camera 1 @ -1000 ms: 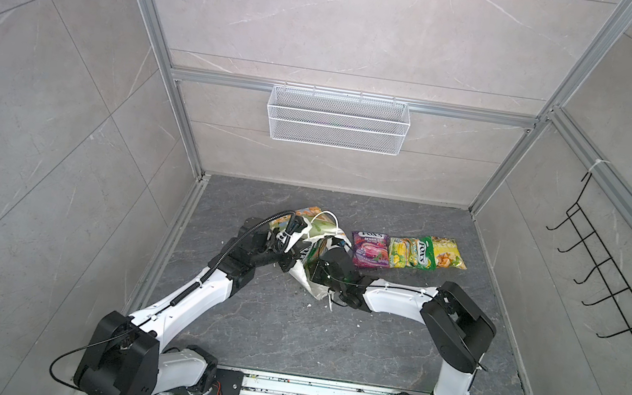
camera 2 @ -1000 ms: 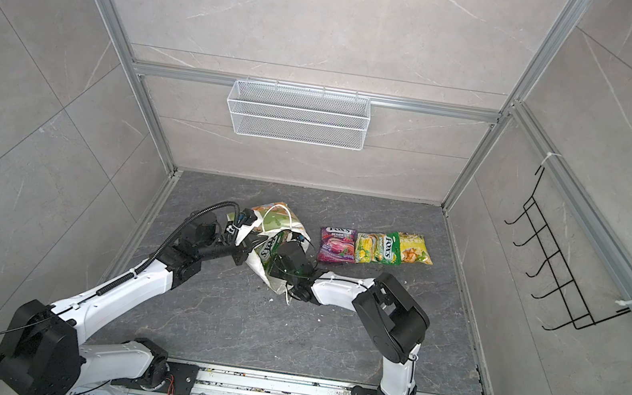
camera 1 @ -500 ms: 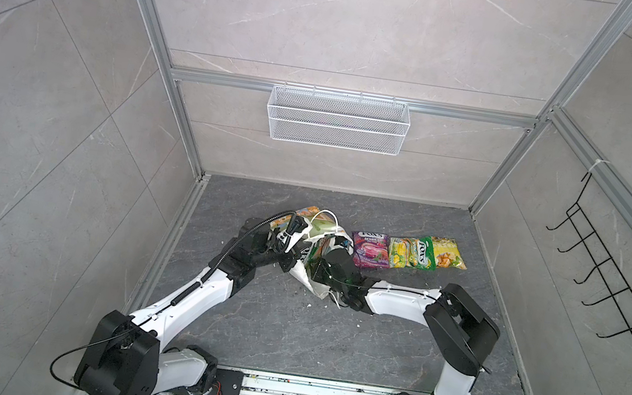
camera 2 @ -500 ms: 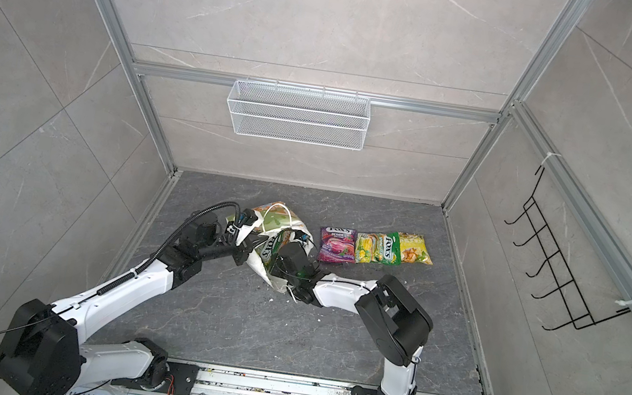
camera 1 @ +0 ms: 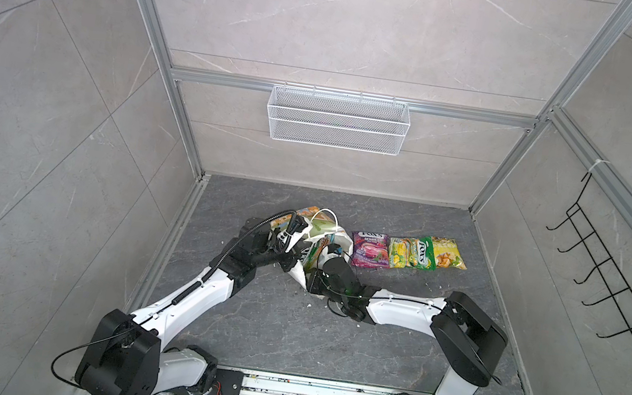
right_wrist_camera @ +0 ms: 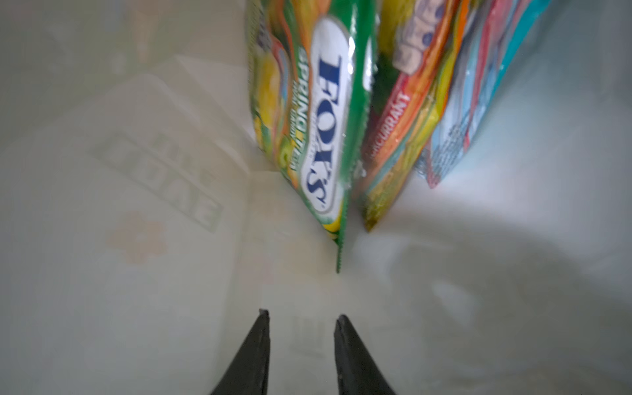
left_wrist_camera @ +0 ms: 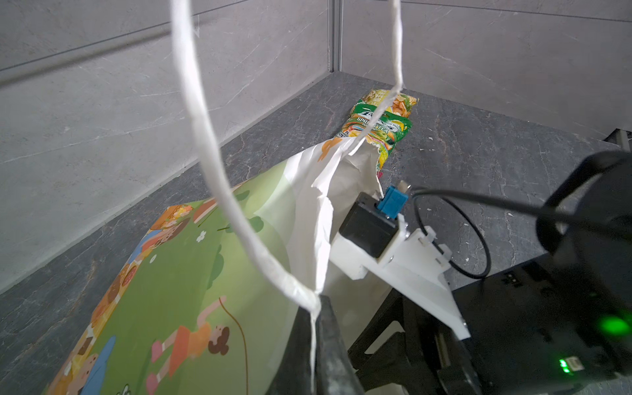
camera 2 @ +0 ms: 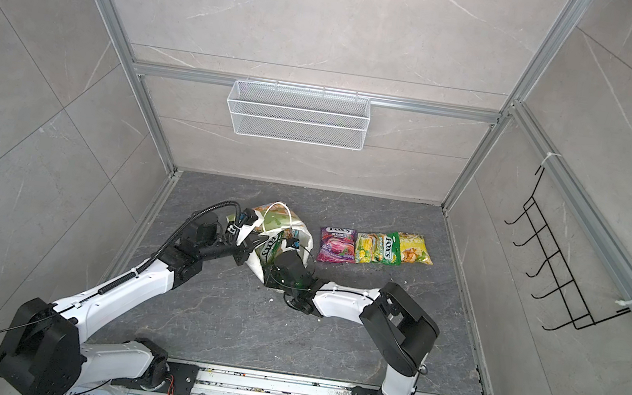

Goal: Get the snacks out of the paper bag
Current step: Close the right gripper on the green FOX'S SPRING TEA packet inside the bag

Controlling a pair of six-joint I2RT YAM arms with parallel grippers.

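White paper bag point(left_wrist_camera: 178, 266) lay tilted mid-floor, your left gripper point(left_wrist_camera: 316, 325) clamped on its rim; your right gripper point(right_wrist_camera: 302, 314) was inside, jaws parted and empty, just short of the green pouch point(right_wrist_camera: 321, 136). Closing too early would have pinched paper and torn the bag

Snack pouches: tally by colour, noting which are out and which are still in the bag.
purple pouch: 1, on the floor
yellow-green: 2, floor Spring Tea pouch, bagged Spring Tea pouch
yellow pouch: 1, floor
orange pouch: 1, in paper bag
teal-red pouch: 1, in bag
Total: 6 seen, 3 out, 3 inside
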